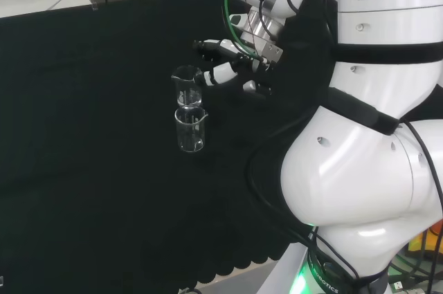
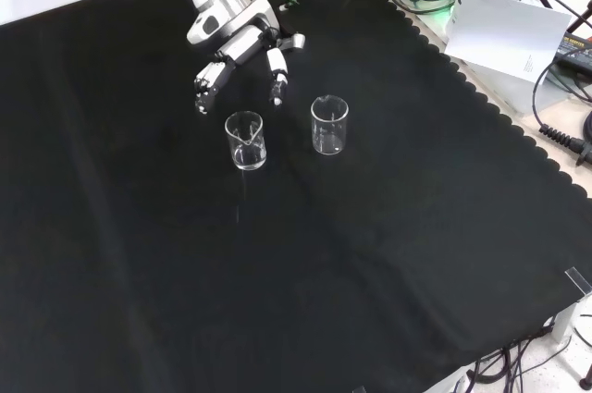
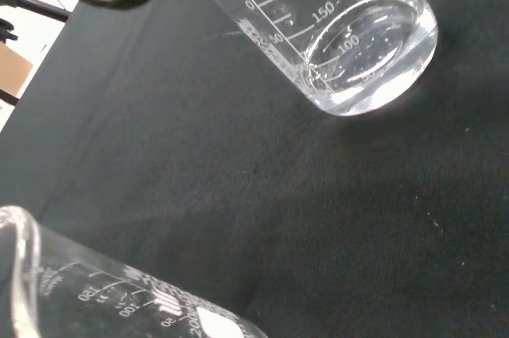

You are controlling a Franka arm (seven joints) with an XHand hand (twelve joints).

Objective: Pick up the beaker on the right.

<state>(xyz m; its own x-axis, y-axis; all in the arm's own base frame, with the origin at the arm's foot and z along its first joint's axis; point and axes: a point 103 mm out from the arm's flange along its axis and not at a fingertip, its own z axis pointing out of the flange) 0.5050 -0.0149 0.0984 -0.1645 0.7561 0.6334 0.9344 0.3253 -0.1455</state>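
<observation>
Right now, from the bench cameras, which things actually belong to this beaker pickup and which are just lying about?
Job:
- the hand, open, above the cloth
- left beaker in the front view, the farther one in the head view
- black cloth under both

Lying about:
- right beaker in the front view, farther from the hand
- white panel and cables off the cloth's edge

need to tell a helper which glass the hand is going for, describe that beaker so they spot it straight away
In the front view, find the black and white hand reaching down from the top onto the black cloth. Two clear beakers stand side by side just below it. The hand's fingers hang over the left beaker, while the right beaker stands apart, off to the side.
</observation>
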